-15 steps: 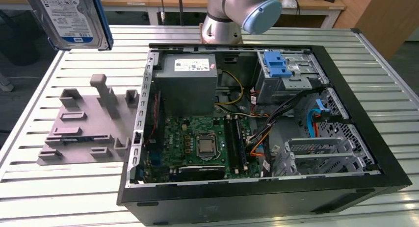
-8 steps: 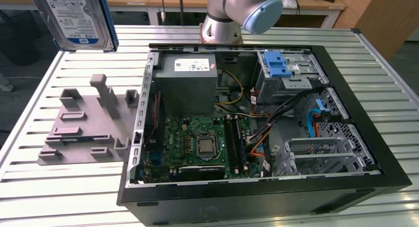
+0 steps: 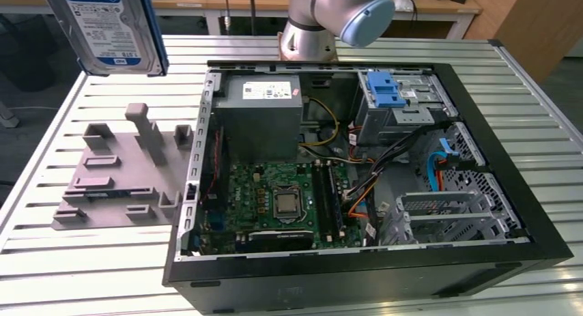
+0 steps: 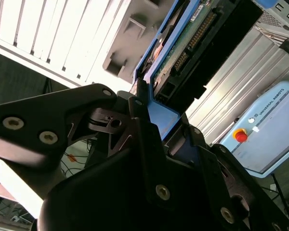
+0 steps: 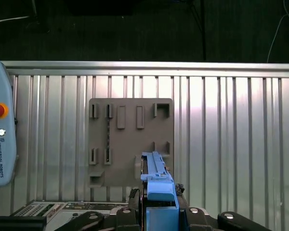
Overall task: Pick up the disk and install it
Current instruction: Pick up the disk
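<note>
The disk (image 3: 109, 29), silver with a blue-and-white label and blue side rails, hangs high above the table at the exterior view's upper left, standing on edge over the grey fixture plate (image 3: 119, 173). In the second wrist view my gripper (image 4: 161, 115) is shut on the disk (image 4: 183, 43), its black fingers (image 4: 139, 103) pressing on the blue rails. The first wrist view looks down along the disk's blue rail (image 5: 156, 180), held in the gripper (image 5: 157, 197) above the fixture plate (image 5: 130, 139).
The open computer case (image 3: 510, 261) lies on the slatted table (image 3: 73, 261) at the exterior view's right. Inside are a grey power supply (image 3: 264, 104), a motherboard (image 3: 282, 200) and a metal drive cage with a blue latch (image 3: 387, 91). A teach pendant (image 5: 0, 139) lies beside the table.
</note>
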Robot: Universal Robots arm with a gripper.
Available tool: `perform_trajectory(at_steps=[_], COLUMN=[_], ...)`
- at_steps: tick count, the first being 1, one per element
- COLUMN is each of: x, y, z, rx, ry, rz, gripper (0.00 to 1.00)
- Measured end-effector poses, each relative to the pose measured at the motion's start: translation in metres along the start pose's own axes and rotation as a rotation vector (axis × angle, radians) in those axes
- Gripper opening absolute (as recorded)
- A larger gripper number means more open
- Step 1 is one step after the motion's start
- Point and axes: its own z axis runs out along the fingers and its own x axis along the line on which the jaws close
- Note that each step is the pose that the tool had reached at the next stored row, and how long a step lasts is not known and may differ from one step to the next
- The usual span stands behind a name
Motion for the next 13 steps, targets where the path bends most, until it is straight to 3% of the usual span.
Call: perform_trajectory(at_steps=[13], x=[0.0103], y=[-0.0226], z=[-0.001], rx=[-0.0055], ry=[0.0], rz=[0.001], gripper=[0.36])
